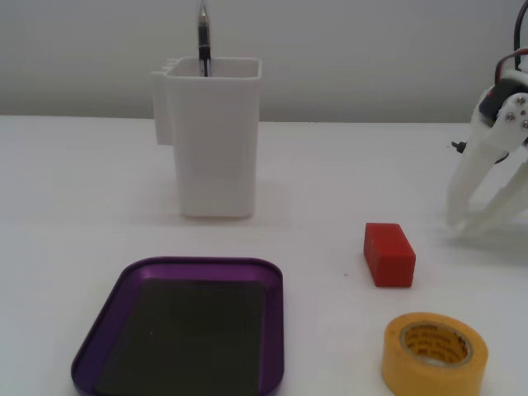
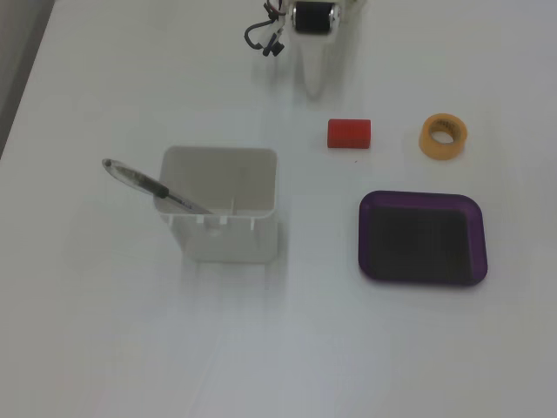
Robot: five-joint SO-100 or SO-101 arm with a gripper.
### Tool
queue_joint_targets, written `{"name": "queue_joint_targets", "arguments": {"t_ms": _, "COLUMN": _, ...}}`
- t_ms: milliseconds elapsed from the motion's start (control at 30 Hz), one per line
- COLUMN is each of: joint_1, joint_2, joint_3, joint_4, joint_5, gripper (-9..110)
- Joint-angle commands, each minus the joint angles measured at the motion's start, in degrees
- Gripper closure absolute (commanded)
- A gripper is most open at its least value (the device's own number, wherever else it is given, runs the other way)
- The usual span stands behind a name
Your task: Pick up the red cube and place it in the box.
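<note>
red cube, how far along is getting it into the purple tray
Nothing looks done yet. The red cube lies on the white table, apart from the purple tray, which holds nothing. The gripper is down near the table just beyond the cube, holding nothing; it is shut. Grasping, lifting, carrying and placing in the tray are all left.

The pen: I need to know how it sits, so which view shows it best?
The top-down fixed view: the pen leans diagonally inside the white container, all but its lower end visible. The low fixed view shows only its tip above the rim.
</note>
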Motion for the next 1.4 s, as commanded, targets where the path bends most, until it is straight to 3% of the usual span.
{"name": "queue_joint_targets", "arguments": {"t_ms": 0, "joint_1": -8.3, "joint_2": 0.5, "joint_3": 0.3, "joint_4": -0.6, "joint_5": -0.4, "gripper": 102}}
{"name": "queue_joint_targets", "arguments": {"t_ms": 533, "joint_1": -8.1, "joint_2": 0.5, "joint_3": -1.0, "joint_4": -0.7, "joint_5": -0.4, "gripper": 102}}
{"name": "queue_joint_targets", "arguments": {"t_ms": 933, "joint_1": -8.1, "joint_2": -1.6, "joint_3": -21.6, "joint_4": -0.4, "joint_5": -0.6, "gripper": 97}}
{"name": "queue_joint_targets", "arguments": {"t_ms": 1167, "joint_1": -7.5, "joint_2": -20.8, "joint_3": -30.1, "joint_4": -0.1, "joint_5": -10.0, "gripper": 92}}
{"name": "queue_joint_targets", "arguments": {"t_ms": 1367, "joint_1": -7.8, "joint_2": -49.0, "joint_3": -50.3, "joint_4": 8.3, "joint_5": -10.5, "gripper": 92}}
